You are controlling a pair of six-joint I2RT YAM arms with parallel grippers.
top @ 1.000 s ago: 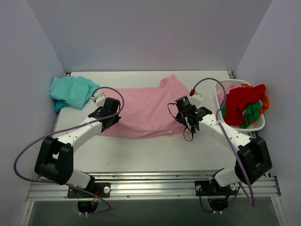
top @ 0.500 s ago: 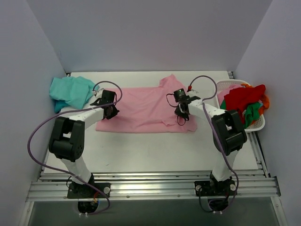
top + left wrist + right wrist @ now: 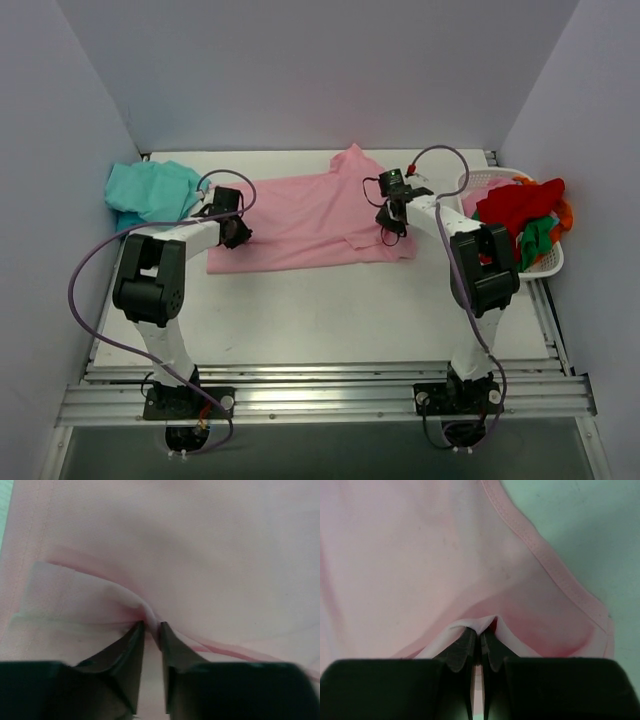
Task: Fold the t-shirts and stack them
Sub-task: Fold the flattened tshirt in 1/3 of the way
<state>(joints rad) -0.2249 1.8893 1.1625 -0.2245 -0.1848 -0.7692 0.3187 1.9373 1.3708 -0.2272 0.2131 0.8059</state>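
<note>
The pink t-shirt point(image 3: 300, 215) lies spread across the back middle of the table, folded into a wide band. A teal t-shirt point(image 3: 150, 195) sits crumpled at the back left corner. My left gripper point(image 3: 237, 232) rests on the pink shirt's left end. In the left wrist view the gripper point(image 3: 151, 625) has its jaws a little apart, with a raised fold of pink cloth point(image 3: 150, 612) still standing between the tips. My right gripper point(image 3: 391, 218) is at the shirt's right end. The right wrist view shows this gripper point(image 3: 480, 632) shut on a pinched fold of the pink cloth point(image 3: 485, 622).
A white basket point(image 3: 548, 265) at the right edge holds red, green and orange garments point(image 3: 515, 215). Grey walls close in the back and both sides. Purple cables loop from both arms over the table.
Both arms have stretched toward the back, drawing the pink shirt's near edge away from me. The left jaws, shut before, have parted slightly.
</note>
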